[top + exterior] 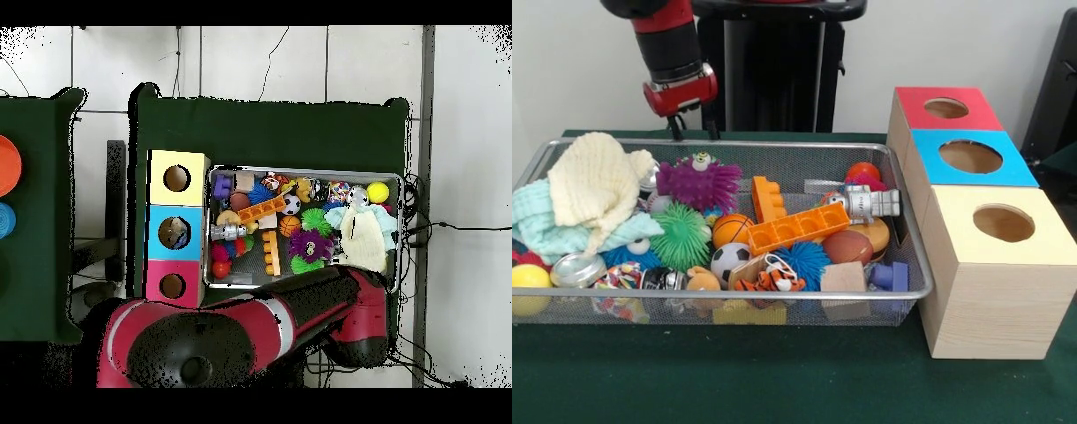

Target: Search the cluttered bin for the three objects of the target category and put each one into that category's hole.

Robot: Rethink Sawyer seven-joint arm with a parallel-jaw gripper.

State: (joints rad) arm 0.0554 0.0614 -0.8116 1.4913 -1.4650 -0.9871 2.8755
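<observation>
Tool (692, 131), tips spread wide, hangs over silver wire-mesh bin (777, 305) w/ purple spiky ball (699, 184) just below; best drop straight, avoid cream knit cloth (596, 181) alongside.

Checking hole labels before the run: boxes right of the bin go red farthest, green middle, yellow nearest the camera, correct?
Not quite. The front view shows the middle box is blue, not green. The red box is farthest and the yellow box nearest, right of the bin, as you said.
</observation>
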